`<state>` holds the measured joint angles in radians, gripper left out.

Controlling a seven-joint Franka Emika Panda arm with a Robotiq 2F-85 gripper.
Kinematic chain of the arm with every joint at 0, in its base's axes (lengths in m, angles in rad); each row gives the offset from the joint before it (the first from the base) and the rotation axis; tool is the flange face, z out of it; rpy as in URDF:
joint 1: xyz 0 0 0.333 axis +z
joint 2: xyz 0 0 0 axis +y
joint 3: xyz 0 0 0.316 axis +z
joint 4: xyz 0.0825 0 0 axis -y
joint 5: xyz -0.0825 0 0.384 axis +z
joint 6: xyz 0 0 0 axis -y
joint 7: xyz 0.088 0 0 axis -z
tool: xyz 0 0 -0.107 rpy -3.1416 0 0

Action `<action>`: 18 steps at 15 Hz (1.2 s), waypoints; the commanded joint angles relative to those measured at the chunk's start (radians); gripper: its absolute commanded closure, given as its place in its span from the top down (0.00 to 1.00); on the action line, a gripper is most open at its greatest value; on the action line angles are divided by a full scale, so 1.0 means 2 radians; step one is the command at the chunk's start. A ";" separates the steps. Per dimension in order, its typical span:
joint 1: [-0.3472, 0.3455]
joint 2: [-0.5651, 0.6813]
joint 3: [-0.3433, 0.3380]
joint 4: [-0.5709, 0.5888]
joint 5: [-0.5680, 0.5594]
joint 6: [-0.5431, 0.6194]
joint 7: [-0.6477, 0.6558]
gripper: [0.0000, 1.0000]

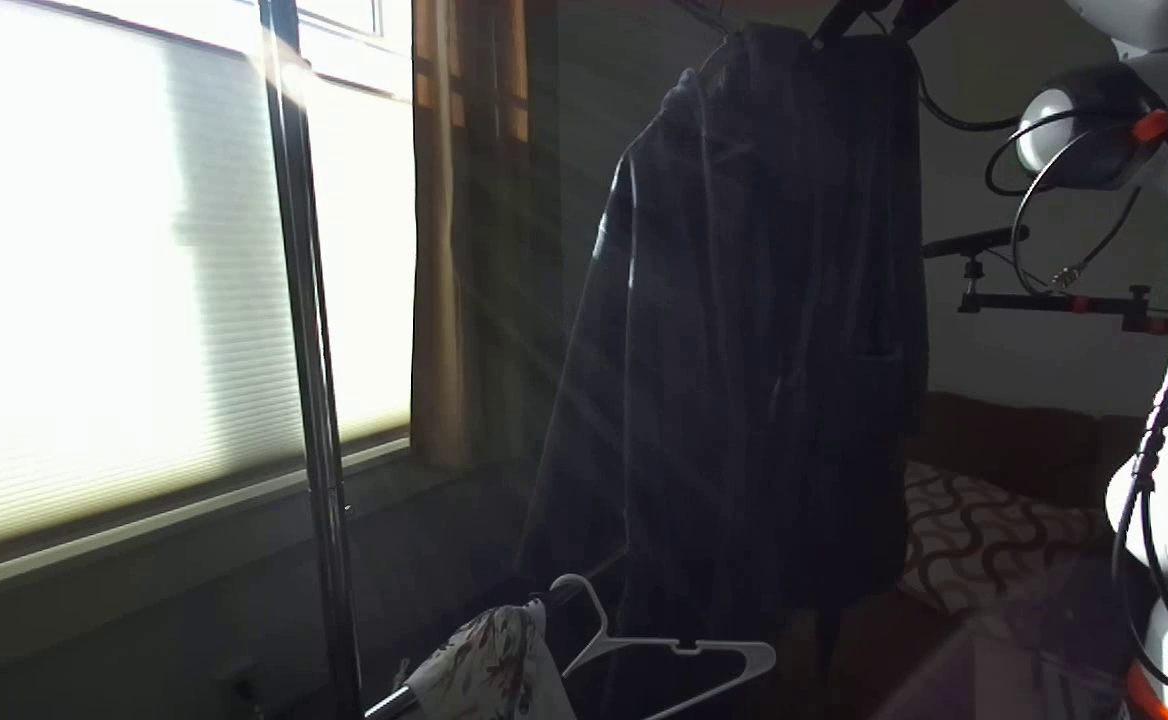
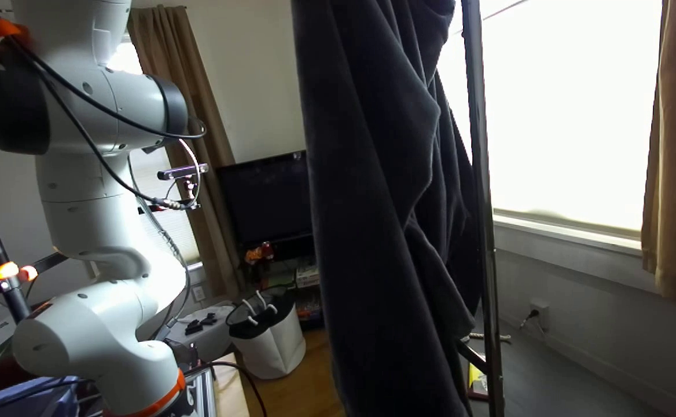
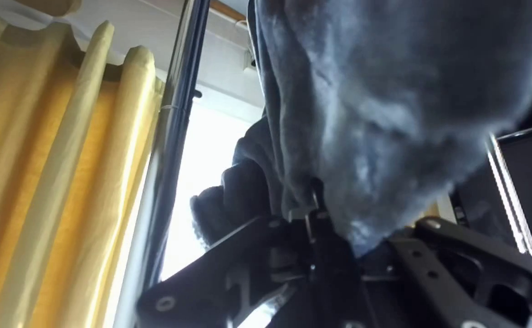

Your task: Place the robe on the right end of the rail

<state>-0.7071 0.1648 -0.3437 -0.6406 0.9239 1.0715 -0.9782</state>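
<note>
Charcoal robe: hanging long and loose, off the desk (so we call the pale top beside the foot of the arm), out past that edge which faces the window. We judge it is held high so that hem and sleeves can fall without catching.
Gripper: at the top of the robe, beyond the same desk edge; from there, we think, the weight can hang straight down.
Fingers: narrow, and closed on the robe, as it seems to us. Whether they pinch only fabric or also something stiff under it, we cannot tell, because folds cover the place.
Rail: we take it to be the bar low in an exterior view. A patterned cloth lies over it, and a white hanger seems hooked round it. What is above lies outside our views, so another bar may be meant.
Pole: just beside the robe in an exterior view, also past this desk edge; if the two touch, we cannot tell. Such nearness suggests to us that an end of the rail is the aim.
White bag: standing low, past the desk's far corner, where we suppose it does not hinder the arm.
</note>
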 commanded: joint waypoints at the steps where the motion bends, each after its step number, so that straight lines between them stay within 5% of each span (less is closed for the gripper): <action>1: -0.064 -0.044 -0.025 -0.039 0.085 0.010 0.025 0.03; 6: -0.144 -0.052 -0.049 -0.051 0.141 -0.010 0.029 0.03; 18: -0.142 -0.040 -0.076 -0.111 -0.004 -0.005 0.038 0.03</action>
<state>-0.9911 0.0941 -0.4829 -0.8289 0.9640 1.0336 -0.9312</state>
